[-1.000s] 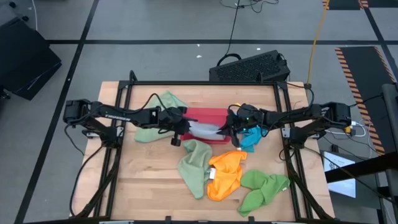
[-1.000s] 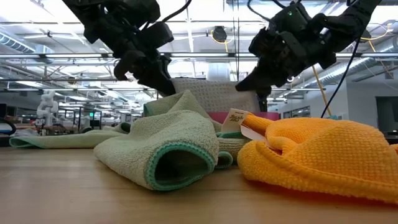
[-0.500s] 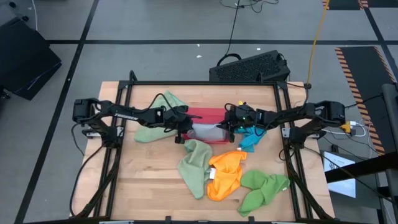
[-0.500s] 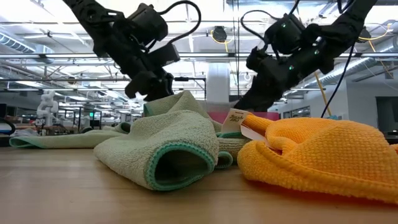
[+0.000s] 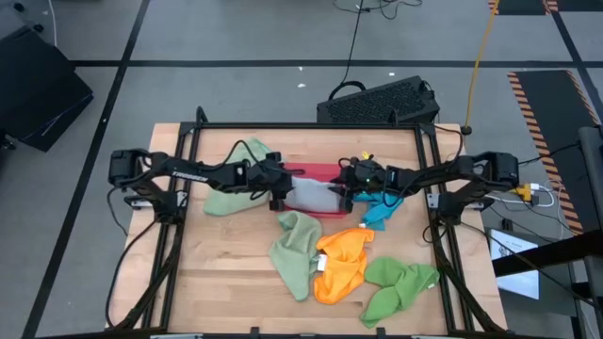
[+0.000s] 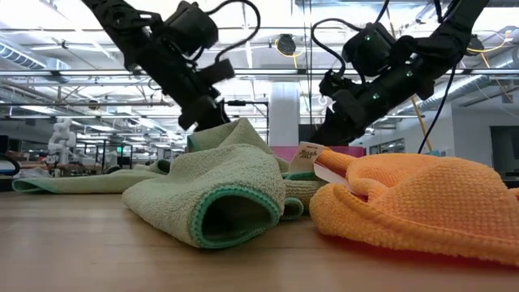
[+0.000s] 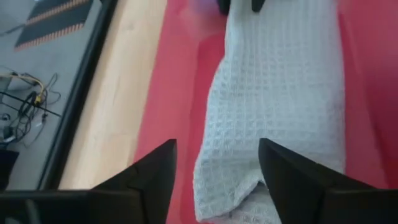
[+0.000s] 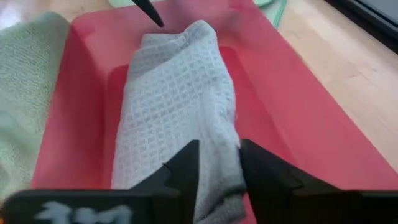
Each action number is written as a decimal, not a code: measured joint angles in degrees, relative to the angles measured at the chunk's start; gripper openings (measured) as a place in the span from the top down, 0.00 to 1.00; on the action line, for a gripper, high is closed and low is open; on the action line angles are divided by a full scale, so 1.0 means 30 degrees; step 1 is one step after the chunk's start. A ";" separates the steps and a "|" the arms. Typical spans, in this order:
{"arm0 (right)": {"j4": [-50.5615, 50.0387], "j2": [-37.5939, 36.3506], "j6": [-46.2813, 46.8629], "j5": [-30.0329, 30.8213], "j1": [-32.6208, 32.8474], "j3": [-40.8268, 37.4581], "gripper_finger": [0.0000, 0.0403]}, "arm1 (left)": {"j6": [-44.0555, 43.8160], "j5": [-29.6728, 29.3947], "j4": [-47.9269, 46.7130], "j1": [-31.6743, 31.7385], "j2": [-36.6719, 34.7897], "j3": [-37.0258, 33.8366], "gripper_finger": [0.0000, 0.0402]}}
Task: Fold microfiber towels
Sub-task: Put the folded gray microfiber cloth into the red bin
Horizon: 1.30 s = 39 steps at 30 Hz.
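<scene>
A grey-blue waffle-weave towel [image 5: 313,195], folded into a long strip, lies on the floor of the red tray [image 5: 316,172]. My left gripper [image 5: 281,195] is at the strip's left end, open, with that end [image 7: 227,186] between its fingers. My right gripper [image 5: 347,195] is at the strip's right end, open by a narrower gap, with that end [image 8: 217,171] in the gap. Both arms reach low over the tray [image 6: 349,151]. My left gripper's open fingers stand on either side of the strip's left end [image 7: 211,174], coming in low from the table's left. I cannot tell whether either finger touches the cloth. My right gripper's parted fingers [image 8: 186,165] have the strip's right end [image 8: 214,149] filling the gap between them. They come in low from the table's right, along the strip. That end is bunched in several layers and rests on the tray floor [image 8: 87,93].
A sage green towel [image 5: 236,179] lies left of the tray, and a bright blue one [image 5: 380,212] at its right end. Nearer the front lie another sage green towel [image 5: 294,250], an orange one [image 5: 341,264] and a bright green one [image 5: 400,282]. Bare wood shows at the front left.
Both grippers have come down toward the tray and a little toward the far edge, carrying the grey-blue strip between them. The strip, held up above the tray before, now lies on the tray floor.
</scene>
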 joint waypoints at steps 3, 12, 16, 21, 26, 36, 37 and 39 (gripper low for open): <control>-0.0008 -0.0613 0.0017 0.1053 0.0007 -0.0002 0.64 | -0.0213 0.0186 0.0361 -0.0058 -0.0820 0.0000 0.40; 0.1893 -0.1122 -0.0047 -0.0014 0.0012 0.0516 0.75 | -0.0602 0.2647 0.2459 -0.0017 0.0031 0.0007 0.63; -0.0550 0.0266 -0.0018 -0.0426 0.0128 0.2213 0.92 | -0.0544 0.2484 0.3034 0.0369 0.1198 0.0007 0.76; -0.4446 0.2214 -0.0205 -0.0643 0.0046 0.4575 0.97 | -0.1274 0.2441 0.2707 0.0885 0.2474 -0.0027 0.87; -0.5231 0.3949 -0.0719 -0.0606 -0.0016 0.5545 0.96 | -0.1941 0.2772 0.2525 0.1185 0.2761 0.0000 0.92; -0.5349 0.5805 -0.1298 -0.0580 -0.0299 0.6183 0.99 | -0.2465 0.4309 0.1159 0.2086 0.3100 0.0003 0.94; -0.5355 0.5897 -0.1369 -0.0580 -0.0299 0.6186 0.99 | -0.2563 0.4453 0.1015 0.2162 0.3150 -0.0015 0.94; -0.5421 0.5996 -0.1561 -0.0571 -0.0313 0.6186 0.99 | -0.2579 0.4514 0.1295 0.2219 0.3508 0.0029 0.94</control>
